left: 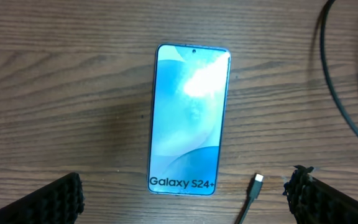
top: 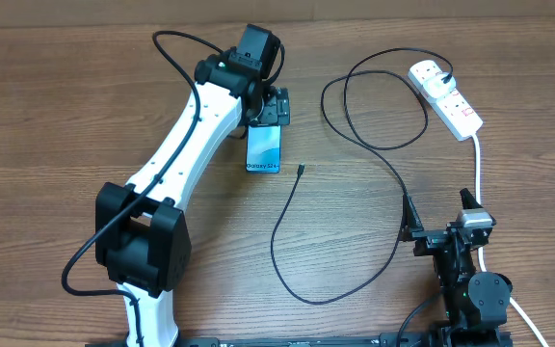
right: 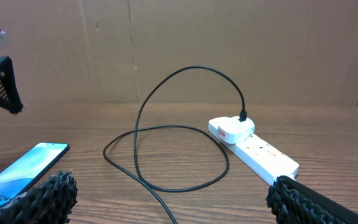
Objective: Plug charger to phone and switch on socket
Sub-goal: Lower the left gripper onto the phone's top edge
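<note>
While your left hand [left: 185,198] gapes over the phone [left: 189,118], its view lacks the socket [right: 263,154] | right hand [right: 176,199], apart, sees it ahead.

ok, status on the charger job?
Left gripper open over phone, right gripper open, both empty. Charger tip loose beside phone, unplugged. Nothing in the way.

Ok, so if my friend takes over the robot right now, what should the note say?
Left gripper: open, above the phone, empty.
Right gripper: open, empty, at the right of the table.
Charger: plug end in the socket; connector tip loose beside the phone.
Done: plug end in. Left: tip into phone, socket switch (state unclear).
</note>
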Controlling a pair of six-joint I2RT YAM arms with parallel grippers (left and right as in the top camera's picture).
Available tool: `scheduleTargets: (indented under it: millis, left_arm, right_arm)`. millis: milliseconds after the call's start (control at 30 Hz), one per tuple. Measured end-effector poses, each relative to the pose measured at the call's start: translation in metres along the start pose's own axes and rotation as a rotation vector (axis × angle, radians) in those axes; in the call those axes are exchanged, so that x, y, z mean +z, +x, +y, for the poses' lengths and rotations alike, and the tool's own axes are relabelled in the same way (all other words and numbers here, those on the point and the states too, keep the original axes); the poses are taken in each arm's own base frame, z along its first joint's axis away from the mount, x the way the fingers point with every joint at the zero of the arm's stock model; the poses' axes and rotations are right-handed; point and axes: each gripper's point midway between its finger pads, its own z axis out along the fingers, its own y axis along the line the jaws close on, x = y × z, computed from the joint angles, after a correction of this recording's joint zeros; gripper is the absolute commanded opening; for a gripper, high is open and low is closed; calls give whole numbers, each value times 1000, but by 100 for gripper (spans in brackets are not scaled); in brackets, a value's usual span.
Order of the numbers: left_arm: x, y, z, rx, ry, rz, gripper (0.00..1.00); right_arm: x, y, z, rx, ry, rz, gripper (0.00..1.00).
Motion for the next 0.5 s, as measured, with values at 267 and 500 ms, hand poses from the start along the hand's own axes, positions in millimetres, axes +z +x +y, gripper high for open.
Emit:
scheduleTargets:
  millis: [267,500]
  left_arm:
    - [14,6,-9,46,18,-10,100]
    - [28,17,-13,70,25,2,100]
  right_arm:
    - [0,0,0,0,0,0,100]
    - [0,0,0,0,0,0,100]
